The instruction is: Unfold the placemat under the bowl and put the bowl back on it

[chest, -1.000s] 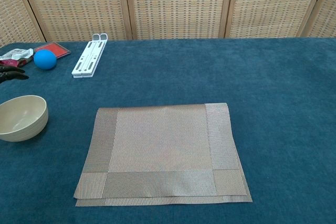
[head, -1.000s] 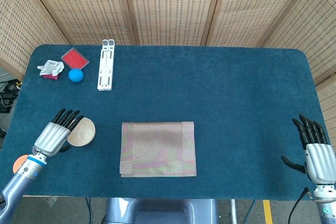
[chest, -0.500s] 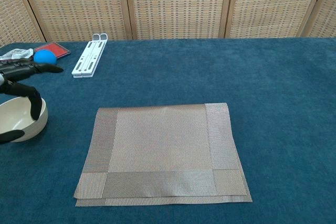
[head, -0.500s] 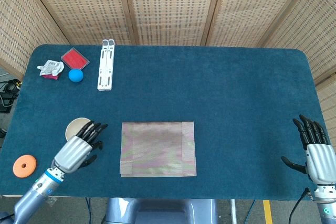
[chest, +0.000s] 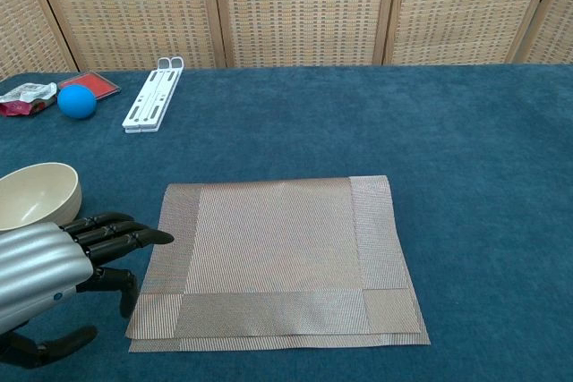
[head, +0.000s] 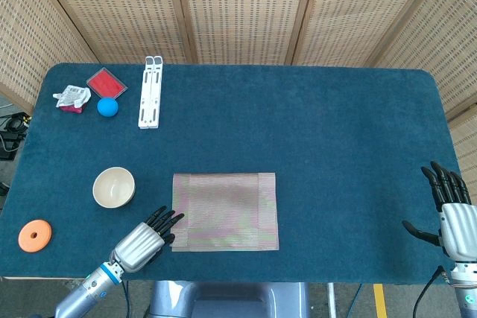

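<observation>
The folded woven placemat (head: 224,211) (chest: 279,258) lies flat on the blue table near its front edge, its two layers showing along the near side. A cream bowl (head: 113,187) (chest: 36,195) stands upright on the cloth to the mat's left, apart from it. My left hand (head: 144,238) (chest: 55,268) is low at the mat's near-left corner, fingers apart and pointing at the mat's edge, holding nothing. At the table's right front edge my right hand (head: 451,214) stays with fingers spread and empty.
An orange ring (head: 34,235) lies at the front left. At the back left are a blue ball (head: 108,106) (chest: 77,101), a red pad (head: 106,82), a crumpled wrapper (head: 72,97) and a white folding stand (head: 151,91) (chest: 153,96). Wicker screens stand behind the table.
My left hand has left the bowl and travelled right and toward the front edge, reaching the mat's near-left corner. The bowl, mat and right hand stay put.
</observation>
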